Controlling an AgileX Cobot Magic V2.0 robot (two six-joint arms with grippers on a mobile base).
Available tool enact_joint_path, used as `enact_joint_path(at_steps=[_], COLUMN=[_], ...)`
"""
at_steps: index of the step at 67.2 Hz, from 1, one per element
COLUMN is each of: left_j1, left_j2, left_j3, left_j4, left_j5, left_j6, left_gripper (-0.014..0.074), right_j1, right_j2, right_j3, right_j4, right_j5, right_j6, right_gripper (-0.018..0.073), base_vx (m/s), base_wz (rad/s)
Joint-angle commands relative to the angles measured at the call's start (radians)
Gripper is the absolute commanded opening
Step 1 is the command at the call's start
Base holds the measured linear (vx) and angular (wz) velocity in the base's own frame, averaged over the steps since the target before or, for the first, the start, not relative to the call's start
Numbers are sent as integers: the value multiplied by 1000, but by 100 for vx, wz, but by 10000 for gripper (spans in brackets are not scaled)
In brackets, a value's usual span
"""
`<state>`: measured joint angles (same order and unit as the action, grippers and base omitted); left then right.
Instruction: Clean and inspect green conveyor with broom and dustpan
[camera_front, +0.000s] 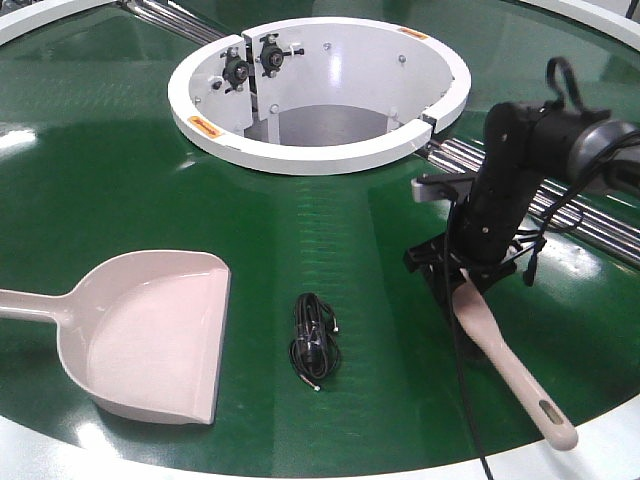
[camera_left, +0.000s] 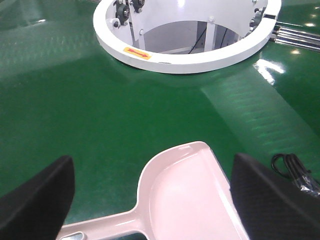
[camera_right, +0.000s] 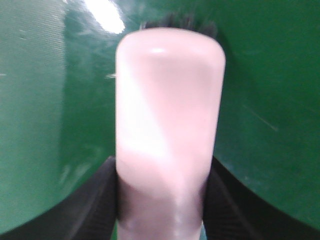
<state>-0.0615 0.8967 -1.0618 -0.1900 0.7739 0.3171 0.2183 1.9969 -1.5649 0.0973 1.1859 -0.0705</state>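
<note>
The green conveyor (camera_front: 120, 180) fills the scene. On its front left lies the beige-pink dustpan (camera_front: 150, 340), mouth to the right, handle running off the left edge. In the left wrist view my left gripper (camera_left: 152, 167) is open, its black fingers (camera_left: 35, 200) wide apart either side of the dustpan (camera_left: 190, 195), touching nothing. At the right, my right gripper (camera_front: 462, 272) is shut on the broom (camera_front: 510, 370), whose handle trails toward the front rim. In the right wrist view both pads press the broom (camera_right: 167, 110), with dark bristles (camera_right: 180, 22) showing at its far end.
A coiled black cable (camera_front: 314, 338) lies on the belt between dustpan and broom; it also shows as the cable (camera_left: 295, 172) in the left wrist view. The white central ring (camera_front: 320, 150) opens at the back, with metal rollers (camera_front: 560, 200) to its right. The white outer rim (camera_front: 600, 440) curves along the front.
</note>
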Motion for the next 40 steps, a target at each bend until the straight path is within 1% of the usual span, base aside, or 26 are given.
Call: enact_joint_path(at_steps=[1, 12, 29, 34, 40], left_j1=[-8, -8, -8, -8, -8], left_j2=[-2, -2, -2, -2, -2], left_j3=[-28, -28, -28, -28, -28], left_j4=[-18, -18, -18, -18, -17], left_j5=[-57, -46, -40, -36, -33], left_j6=[-6, -6, -6, -6, -6], left_gripper=[589, 589, 589, 589, 589], right_j1=[-3, -3, -5, -25, -56], right_j2=[-123, -205, -327, -353, -370], right_j3=[-25, -25, 41, 82, 124], right_j4=[7, -14, -19, -7, 32], right_j5=[29, 105, 104, 104, 104], right_j6=[-23, -39, -13, -2, 4], right_gripper=[-8, -4, -3, -3, -3], base_vx=[0, 0, 0, 0, 0], base_wz=[0, 0, 0, 0, 0])
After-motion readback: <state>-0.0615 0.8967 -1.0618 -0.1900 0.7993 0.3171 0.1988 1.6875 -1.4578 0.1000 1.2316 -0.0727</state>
